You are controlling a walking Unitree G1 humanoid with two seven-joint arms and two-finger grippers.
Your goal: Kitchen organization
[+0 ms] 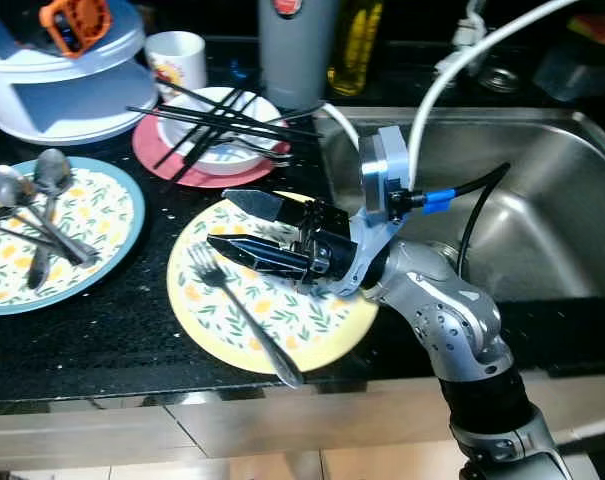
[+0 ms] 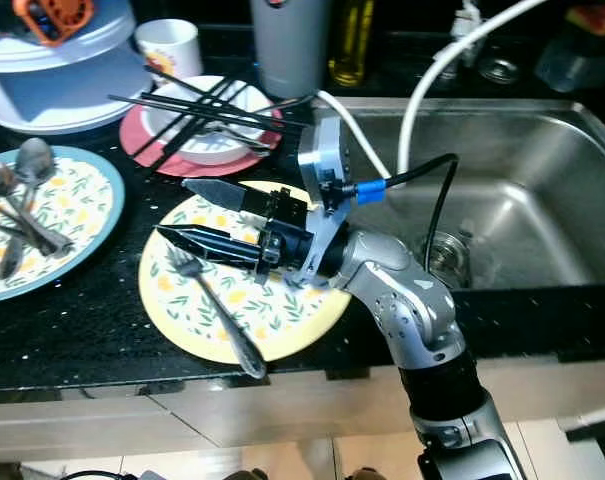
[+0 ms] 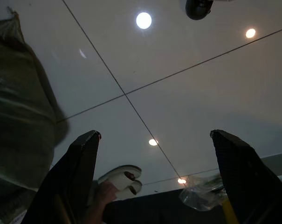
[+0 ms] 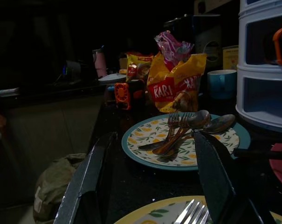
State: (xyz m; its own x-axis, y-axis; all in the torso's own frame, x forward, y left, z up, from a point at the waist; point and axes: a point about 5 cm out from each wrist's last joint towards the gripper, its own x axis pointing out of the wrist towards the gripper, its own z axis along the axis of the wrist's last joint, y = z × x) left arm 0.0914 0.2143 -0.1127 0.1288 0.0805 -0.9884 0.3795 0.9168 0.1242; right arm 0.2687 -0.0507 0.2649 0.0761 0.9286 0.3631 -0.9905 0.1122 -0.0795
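My right gripper (image 1: 232, 222) hovers open just above a yellow-rimmed floral plate (image 1: 327, 325) on the black counter, its fingers pointing left. A silver fork (image 1: 244, 313) lies on that plate, tines toward the fingertips (image 4: 193, 215). Left of it a blue-rimmed floral plate (image 1: 107, 215) carries several spoons and forks (image 1: 44, 205). Behind, a white bowl (image 1: 227, 160) on a pink plate (image 1: 152, 150) has black chopsticks (image 1: 217, 120) laid across it. My left gripper (image 3: 154, 179) is open and points down at the floor.
A steel sink (image 1: 542, 200) with a white hose (image 1: 437, 90) lies to the right. A white mug (image 1: 177, 60), a grey tumbler (image 1: 297, 50) and a white tiered container (image 1: 62, 80) stand at the back. Snack bags (image 4: 175, 84) sit beyond the blue plate.
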